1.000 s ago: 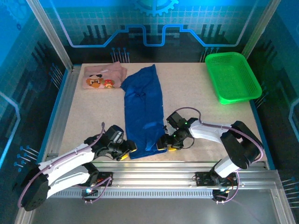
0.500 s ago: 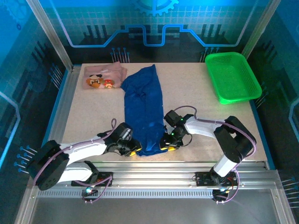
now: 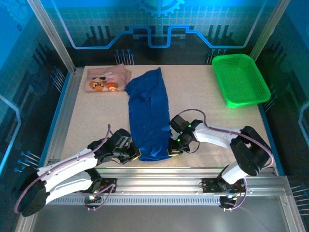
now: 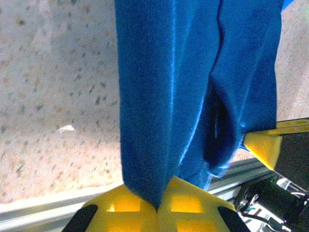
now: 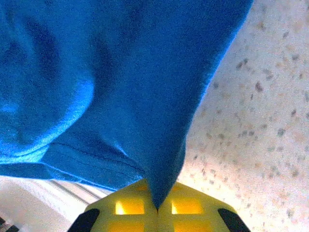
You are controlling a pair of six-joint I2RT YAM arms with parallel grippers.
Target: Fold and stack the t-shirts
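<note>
Blue t-shirt (image 3: 148, 113) hem inside left end effector (image 4: 157, 209)

Top view: the near corners of the blue t-shirt (image 3: 148, 116) are covered by the left end effector (image 3: 135, 155) and the right end effector (image 3: 171, 151); finger detail there is too small to resolve. Wrist views: the cloth runs off the top edge, and each pinched fold hides the finger contact line. Left of the blue t-shirt's far end, the print on the pink t-shirt (image 3: 107, 79) is too small to detail
</note>
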